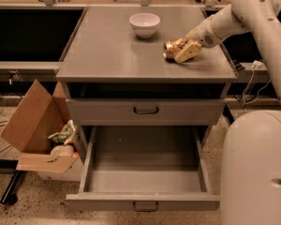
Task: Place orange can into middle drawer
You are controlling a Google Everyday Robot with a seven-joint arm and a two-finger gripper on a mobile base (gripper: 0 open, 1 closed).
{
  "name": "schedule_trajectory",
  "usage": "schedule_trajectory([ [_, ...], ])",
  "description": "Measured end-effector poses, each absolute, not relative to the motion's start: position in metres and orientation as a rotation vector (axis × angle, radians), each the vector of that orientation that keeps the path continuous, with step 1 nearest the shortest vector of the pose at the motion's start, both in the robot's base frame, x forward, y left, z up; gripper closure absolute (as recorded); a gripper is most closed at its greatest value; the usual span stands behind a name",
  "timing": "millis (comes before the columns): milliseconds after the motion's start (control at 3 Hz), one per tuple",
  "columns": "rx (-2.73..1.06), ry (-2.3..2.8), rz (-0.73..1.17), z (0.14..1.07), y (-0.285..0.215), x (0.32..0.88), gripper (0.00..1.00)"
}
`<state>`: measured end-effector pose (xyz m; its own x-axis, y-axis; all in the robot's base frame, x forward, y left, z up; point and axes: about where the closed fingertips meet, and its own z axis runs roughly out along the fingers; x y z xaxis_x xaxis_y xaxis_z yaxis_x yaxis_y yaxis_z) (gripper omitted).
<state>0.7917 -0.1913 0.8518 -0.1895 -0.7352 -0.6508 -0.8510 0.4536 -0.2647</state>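
Note:
The orange can (172, 48) lies on its side on the grey cabinet top (107, 50), right of centre. My gripper (183, 51) reaches in from the right and is closing around the can's right end, with one pale finger (189, 52) across its front. The can rests on the top. The middle drawer (145, 175) is pulled wide open below, and nothing shows inside it. Its front panel carries a small dark loop handle (145, 206).
A white bowl (144, 24) stands on the cabinet top behind and left of the can. A closed drawer (146, 110) sits above the open one. A cardboard box (40, 135) with rubbish stands on the floor at the left. My white base (255, 168) is at the right.

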Motion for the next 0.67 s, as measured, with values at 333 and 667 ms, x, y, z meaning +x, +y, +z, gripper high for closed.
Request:
schedule_trajectory([
  [333,-1.369,1.990,0.171,0.850,-0.187,0.789,0.57],
  [667,-1.415,1.962,0.164,0.865,-0.179,0.775,0.81],
])
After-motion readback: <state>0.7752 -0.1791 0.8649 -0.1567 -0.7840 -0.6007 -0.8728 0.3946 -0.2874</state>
